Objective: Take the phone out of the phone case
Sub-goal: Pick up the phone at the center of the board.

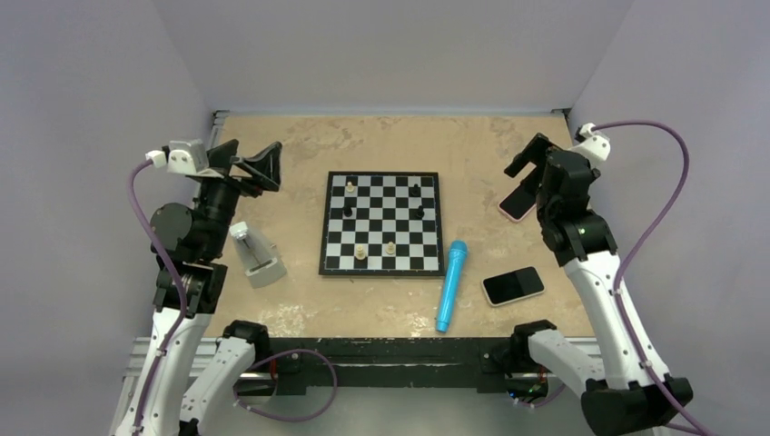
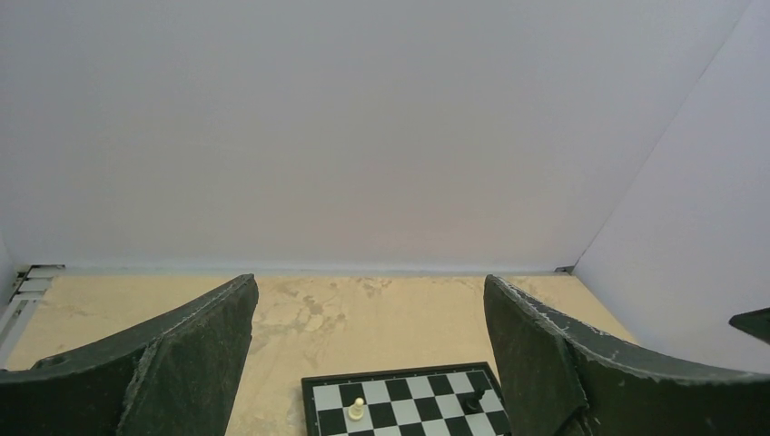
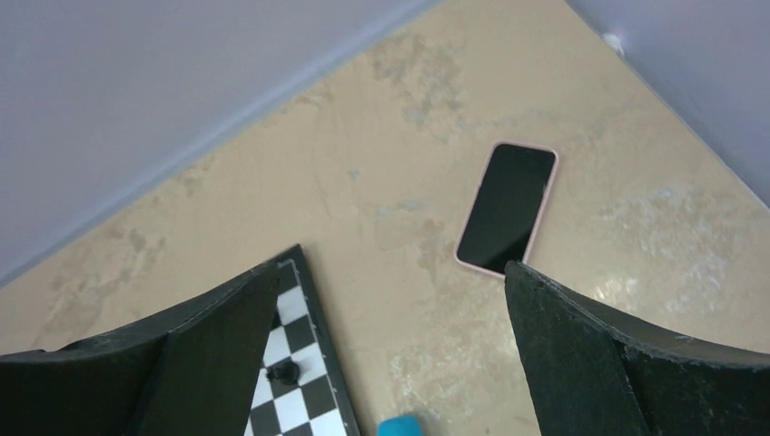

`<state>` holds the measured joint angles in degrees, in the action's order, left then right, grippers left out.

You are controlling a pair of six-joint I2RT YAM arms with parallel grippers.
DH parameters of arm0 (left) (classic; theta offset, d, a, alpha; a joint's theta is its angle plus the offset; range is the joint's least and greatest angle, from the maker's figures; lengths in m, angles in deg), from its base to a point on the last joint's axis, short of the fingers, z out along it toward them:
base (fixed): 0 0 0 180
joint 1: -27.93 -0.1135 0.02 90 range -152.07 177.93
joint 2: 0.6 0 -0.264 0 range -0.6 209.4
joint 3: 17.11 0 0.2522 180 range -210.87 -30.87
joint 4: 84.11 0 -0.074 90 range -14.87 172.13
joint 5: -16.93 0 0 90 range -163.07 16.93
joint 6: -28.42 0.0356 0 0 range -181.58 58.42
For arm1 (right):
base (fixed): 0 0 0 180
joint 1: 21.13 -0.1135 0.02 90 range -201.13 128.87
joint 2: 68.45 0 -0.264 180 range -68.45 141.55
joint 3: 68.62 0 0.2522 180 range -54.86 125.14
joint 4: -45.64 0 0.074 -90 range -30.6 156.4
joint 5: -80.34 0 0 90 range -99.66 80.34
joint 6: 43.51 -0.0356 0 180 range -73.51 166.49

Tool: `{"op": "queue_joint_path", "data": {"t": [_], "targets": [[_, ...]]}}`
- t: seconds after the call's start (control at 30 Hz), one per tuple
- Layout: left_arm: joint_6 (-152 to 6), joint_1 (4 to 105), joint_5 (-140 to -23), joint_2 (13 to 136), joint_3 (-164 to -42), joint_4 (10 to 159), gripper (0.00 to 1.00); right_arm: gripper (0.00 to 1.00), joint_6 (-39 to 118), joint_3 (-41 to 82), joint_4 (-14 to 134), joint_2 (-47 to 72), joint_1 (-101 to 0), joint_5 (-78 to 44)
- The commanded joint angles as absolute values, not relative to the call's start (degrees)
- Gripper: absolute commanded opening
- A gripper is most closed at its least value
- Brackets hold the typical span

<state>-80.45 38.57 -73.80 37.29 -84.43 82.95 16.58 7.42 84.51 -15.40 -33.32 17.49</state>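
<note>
A phone with a dark screen in a pink case (image 1: 516, 203) lies flat at the right of the table; it also shows in the right wrist view (image 3: 506, 207). My right gripper (image 1: 531, 166) is open and empty, held above the table just beside this phone. In its wrist view the right gripper (image 3: 390, 345) has its jaws wide apart, and the right fingertip (image 3: 545, 309) overlaps the phone's near end. A second phone-shaped thing with a pale rim and a black face (image 1: 513, 285) lies nearer the front right. My left gripper (image 1: 254, 163) is open and empty, raised at the far left (image 2: 368, 363).
A chessboard (image 1: 381, 263) with several pieces lies in the middle, also in the left wrist view (image 2: 399, 404). A blue marker-like stick (image 1: 451, 284) lies to its right front. A white and grey stapler-like thing (image 1: 254, 254) sits by the left arm. Walls close in three sides.
</note>
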Motion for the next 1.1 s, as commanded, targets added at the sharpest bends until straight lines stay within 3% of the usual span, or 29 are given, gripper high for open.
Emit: {"op": "queue_joint_path", "data": {"t": [0.0,0.53,0.73,1.07], "targets": [[-80.5,38.8,-73.2,38.0,-84.6,85.8,0.97,0.99,9.7,5.7,91.5,-10.1,-28.0,13.1],[-80.2,38.9,-72.1,39.1,-84.5,85.6,0.97,0.98,-4.1,-3.6,108.8,3.9,-9.4,-2.1],[-80.9,38.9,-72.8,39.0,-84.7,85.7,0.97,0.97,-3.8,-10.7,107.9,2.4,-3.5,-5.0],[-80.7,39.8,-72.8,39.3,-84.7,85.5,0.97,0.96,-3.1,-16.8,100.5,6.3,-2.6,-12.6]]}}
